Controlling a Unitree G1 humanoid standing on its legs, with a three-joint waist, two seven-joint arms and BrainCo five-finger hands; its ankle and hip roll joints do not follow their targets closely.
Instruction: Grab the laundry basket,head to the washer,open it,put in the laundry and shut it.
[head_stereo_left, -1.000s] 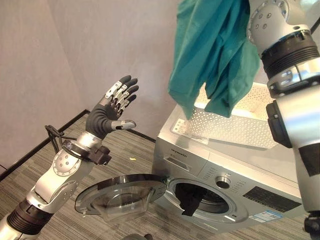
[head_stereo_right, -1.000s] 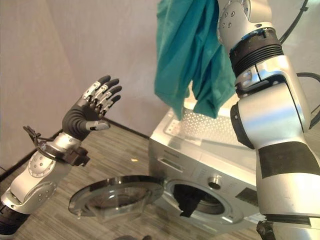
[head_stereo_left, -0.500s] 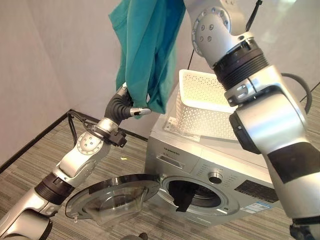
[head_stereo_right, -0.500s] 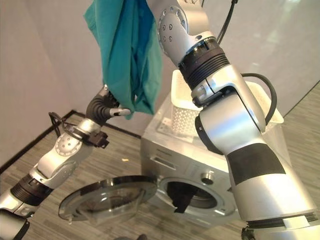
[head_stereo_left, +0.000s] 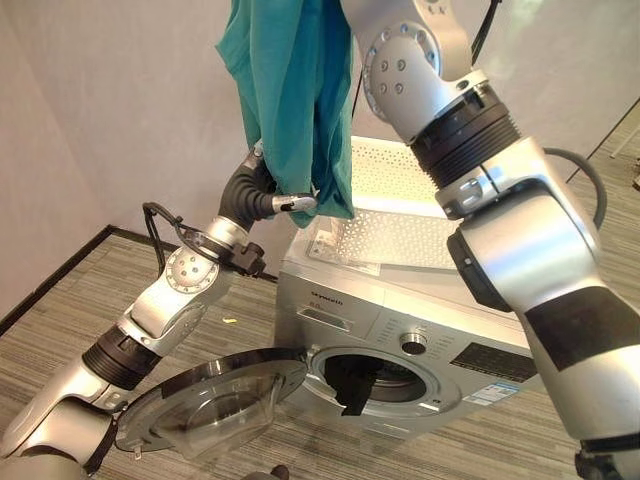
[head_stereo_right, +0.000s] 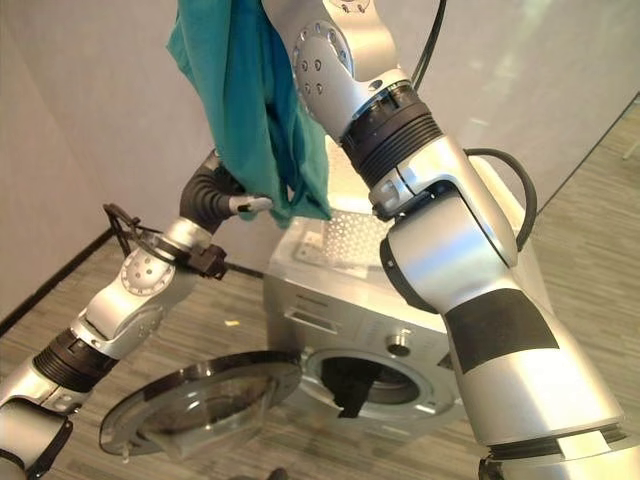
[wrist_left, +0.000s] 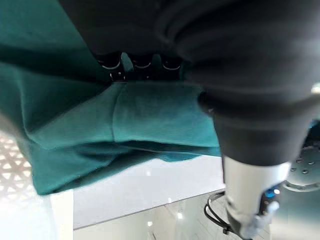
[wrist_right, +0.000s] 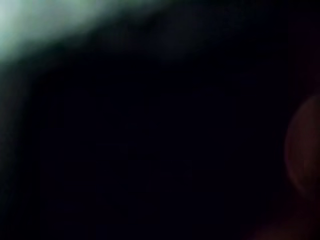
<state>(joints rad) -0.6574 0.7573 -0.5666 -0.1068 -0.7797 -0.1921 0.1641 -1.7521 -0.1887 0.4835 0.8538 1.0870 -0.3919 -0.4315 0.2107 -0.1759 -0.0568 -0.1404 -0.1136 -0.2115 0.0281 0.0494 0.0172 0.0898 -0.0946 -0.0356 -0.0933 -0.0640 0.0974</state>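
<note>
Presently mid-load: teal garment (head_stereo_left: 290, 100) hung high over the washer (head_stereo_left: 400, 310), upper end carried off the top of the head views beside the right arm (head_stereo_left: 470, 130). Grip up there: cannot tell, right wrist view dark. Left hand (head_stereo_left: 262, 198) up against the garment's lower folds, partly buried behind the cloth; closed on it or merely resting against it, cannot tell. Left wrist view: teal folds pressed right up to the hand.

Washer door (head_stereo_left: 210, 400) swung fully open, lying low and to the left of the drum mouth. Dark item (head_stereo_left: 352, 385) draped over the lip of the drum mouth, half in, half out. White perforated laundry basket (head_stereo_left: 400, 215) on top of the washer, behind the hanging garment.

Judged step: putting the garment into the drum. To do it well:
- Gather the loose lower end with the left hand first; otherwise likely to trail over the washer's top edge or the door.
- Bring the bundle down and forward, clear of the basket rim, to avoid dragging the basket off.
- Feed low end in first, past the dark item, then push both well inside.
- Check nothing left across the lip before shutting; likely to jam the seal otherwise.
</note>
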